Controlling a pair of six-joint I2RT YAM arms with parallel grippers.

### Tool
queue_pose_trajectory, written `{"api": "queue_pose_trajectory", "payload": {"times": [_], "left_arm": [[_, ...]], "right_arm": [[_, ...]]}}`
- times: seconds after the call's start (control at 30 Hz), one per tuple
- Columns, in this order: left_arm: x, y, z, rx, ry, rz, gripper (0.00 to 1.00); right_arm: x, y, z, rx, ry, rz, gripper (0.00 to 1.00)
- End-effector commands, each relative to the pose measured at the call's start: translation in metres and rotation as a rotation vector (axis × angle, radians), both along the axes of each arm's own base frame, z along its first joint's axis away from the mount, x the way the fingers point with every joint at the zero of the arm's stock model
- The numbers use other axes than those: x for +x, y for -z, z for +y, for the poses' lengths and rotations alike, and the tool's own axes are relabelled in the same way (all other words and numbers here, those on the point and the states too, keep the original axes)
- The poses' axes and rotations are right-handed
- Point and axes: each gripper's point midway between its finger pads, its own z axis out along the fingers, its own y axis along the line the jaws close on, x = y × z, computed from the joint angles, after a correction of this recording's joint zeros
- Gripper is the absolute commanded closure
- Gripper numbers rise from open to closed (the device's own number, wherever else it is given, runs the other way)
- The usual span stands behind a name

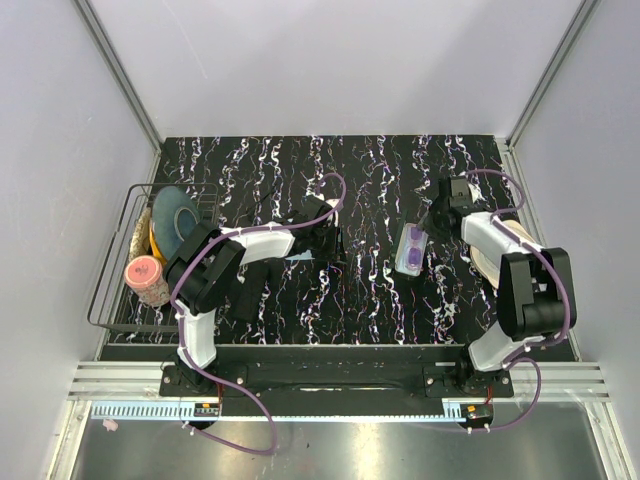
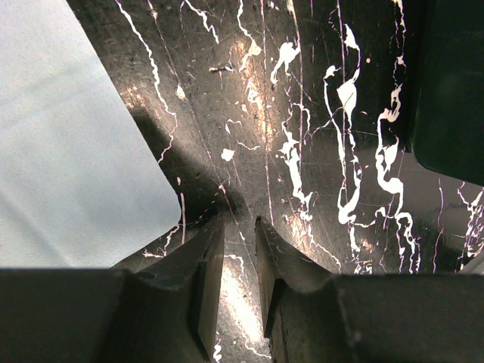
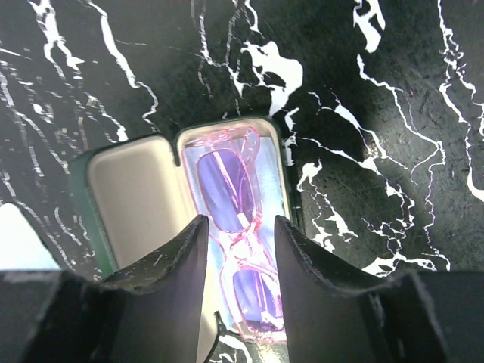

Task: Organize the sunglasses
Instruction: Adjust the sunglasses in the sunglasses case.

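Sunglasses with a pink translucent frame and purple lenses (image 3: 227,181) lie inside the open green hard case with cream lining (image 3: 132,204), at centre right of the top view on the black white-veined surface (image 3: 363,151). The right gripper (image 3: 240,221) hovers over them with jaws spread and empty, while the left gripper (image 2: 238,223), near the middle of that view, shows jaws narrowly apart, pinching nothing. Closing looks like the step in hand: the empty half should probably fold over squarely, with no temple caught at the rim.
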Motion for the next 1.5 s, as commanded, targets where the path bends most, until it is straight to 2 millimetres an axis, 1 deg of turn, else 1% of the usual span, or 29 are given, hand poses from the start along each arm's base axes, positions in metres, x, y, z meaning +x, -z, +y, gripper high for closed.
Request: {"api": "queue_pose_trajectory", "payload": {"times": [0.0,0.03,0.07,0.1,0.13,0.2,0.23,0.27,0.3,0.33,0.37,0.47,0.63,0.77,0.87,1.07,1.17,1.23,1.37,1.47], "left_arm": [[0.008,-0.009,-0.005,-0.002,0.013,-0.040,0.72],[0.007,-0.008,-0.005,-0.002,0.017,-0.039,0.72],[0.008,-0.009,-0.005,-0.003,0.014,-0.039,0.72],[0.008,-0.010,-0.005,-0.005,0.015,-0.039,0.72],[0.008,-0.010,-0.006,-0.005,0.016,-0.041,0.72],[0.008,-0.009,-0.005,-0.007,0.016,-0.037,0.72],[0.008,-0.011,-0.006,-0.012,0.016,-0.039,0.72],[0.007,-0.011,-0.007,-0.014,0.019,-0.039,0.72],[0.007,-0.011,-0.007,-0.018,0.019,-0.036,0.72],[0.006,-0.011,-0.007,-0.020,0.021,-0.038,0.72],[0.006,-0.011,-0.008,-0.023,0.023,-0.037,0.72],[0.006,-0.011,-0.009,-0.028,0.026,-0.035,0.72],[0.006,-0.010,-0.012,-0.033,0.029,-0.030,0.72],[0.005,-0.010,-0.014,-0.033,0.032,-0.030,0.72],[0.005,-0.008,-0.013,-0.031,0.032,-0.027,0.72],[0.006,-0.008,-0.012,-0.029,0.029,-0.029,0.72],[0.005,-0.008,-0.012,-0.029,0.030,-0.027,0.72],[0.004,-0.008,-0.013,-0.029,0.032,-0.028,0.72],[0.004,-0.008,-0.012,-0.029,0.032,-0.028,0.72],[0.004,-0.009,-0.012,-0.030,0.032,-0.029,0.72]], "right_arm": [[0.005,-0.034,0.001,0.026,0.007,-0.092,0.53],[0.003,-0.037,0.003,0.035,-0.009,-0.096,0.54],[0.001,-0.038,0.005,0.041,-0.018,-0.094,0.58],[-0.005,-0.035,0.006,0.045,-0.028,-0.076,0.62],[-0.009,-0.037,0.008,0.056,-0.039,-0.073,0.65],[-0.019,-0.031,0.009,0.060,-0.049,-0.043,0.72],[-0.021,-0.031,0.009,0.058,-0.052,-0.045,0.73],[-0.026,-0.029,0.013,0.077,-0.068,-0.030,0.75],[-0.032,-0.023,0.013,0.079,-0.072,-0.010,0.78],[-0.036,-0.022,0.015,0.086,-0.085,-0.001,0.79],[-0.042,-0.016,0.015,0.089,-0.087,0.018,0.81],[-0.053,-0.008,0.015,0.092,-0.093,0.047,0.86],[-0.065,0.002,0.015,0.095,-0.106,0.081,0.93],[-0.069,0.006,0.016,0.100,-0.111,0.094,0.96],[-0.071,0.009,0.015,0.097,-0.109,0.097,0.96],[-0.076,0.021,0.015,0.103,-0.091,0.122,0.98],[-0.077,0.023,0.017,0.121,-0.083,0.117,0.98],[-0.075,0.021,0.017,0.126,-0.075,0.107,0.98],[-0.067,0.010,0.016,0.120,-0.068,0.069,0.96],[-0.065,0.007,0.018,0.124,-0.074,0.066,0.96]]}}
